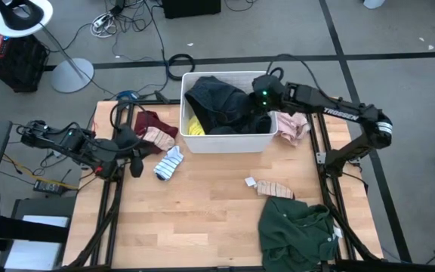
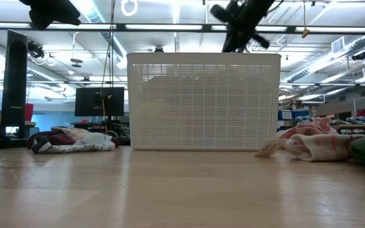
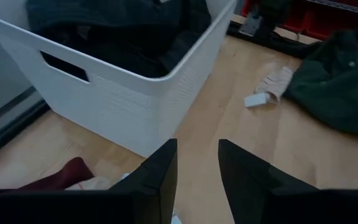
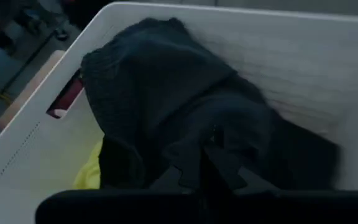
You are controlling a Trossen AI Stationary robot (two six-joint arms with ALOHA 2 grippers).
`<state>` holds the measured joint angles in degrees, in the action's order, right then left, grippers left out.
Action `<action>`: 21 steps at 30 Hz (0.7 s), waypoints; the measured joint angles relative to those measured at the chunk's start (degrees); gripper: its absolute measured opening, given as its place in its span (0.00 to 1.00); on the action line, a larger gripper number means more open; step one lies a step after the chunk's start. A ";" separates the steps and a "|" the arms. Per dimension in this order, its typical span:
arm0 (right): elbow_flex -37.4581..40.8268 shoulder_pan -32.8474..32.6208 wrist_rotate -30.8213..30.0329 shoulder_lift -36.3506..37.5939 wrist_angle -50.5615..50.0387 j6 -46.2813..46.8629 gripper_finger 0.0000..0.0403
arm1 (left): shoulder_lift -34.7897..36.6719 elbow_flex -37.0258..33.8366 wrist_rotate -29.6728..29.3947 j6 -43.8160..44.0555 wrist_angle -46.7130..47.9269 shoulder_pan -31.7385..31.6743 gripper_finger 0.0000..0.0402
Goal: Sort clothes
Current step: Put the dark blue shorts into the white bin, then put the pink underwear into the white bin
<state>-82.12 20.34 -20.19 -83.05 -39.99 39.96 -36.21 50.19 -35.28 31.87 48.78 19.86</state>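
The white bin (image 1: 225, 142) stands at the table's far middle and holds a black top (image 1: 217, 106) and a yellow shirt (image 1: 195, 127). My right gripper (image 1: 260, 113) is over the bin's right part, shut and empty just above the black top (image 4: 166, 93). My left gripper (image 1: 132, 155) is open and empty, high over the table left of the bin, beside the maroon and pink pieces (image 1: 153, 132) and a blue striped sock (image 1: 168, 163). A dark green top (image 1: 297, 227) lies at the near right. My right gripper is just above the black top (image 4: 211, 134) with nothing between its two fingers, coming from above and slanting from the table's right. The dark fingers against dark cloth hide the exact place. The top lies heaped in the bin, part of it over the yellow shirt (image 4: 91, 171).
A pink piece (image 1: 293, 125) lies just right of the bin. A pink striped sock (image 1: 275, 189) and a white tag (image 1: 251, 181) lie near the table's middle right. The table's near middle is bare wood (image 1: 195, 219). The arm frames run along both table sides.
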 joint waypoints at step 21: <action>2.51 10.15 12.93 1.43 4.59 -17.07 0.35 | 0.00 0.00 -8.89 7.39 -0.02 0.00 0.30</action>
<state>-79.61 30.50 -7.27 -81.62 -35.39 22.90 -36.21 50.19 -44.17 39.26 48.75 19.86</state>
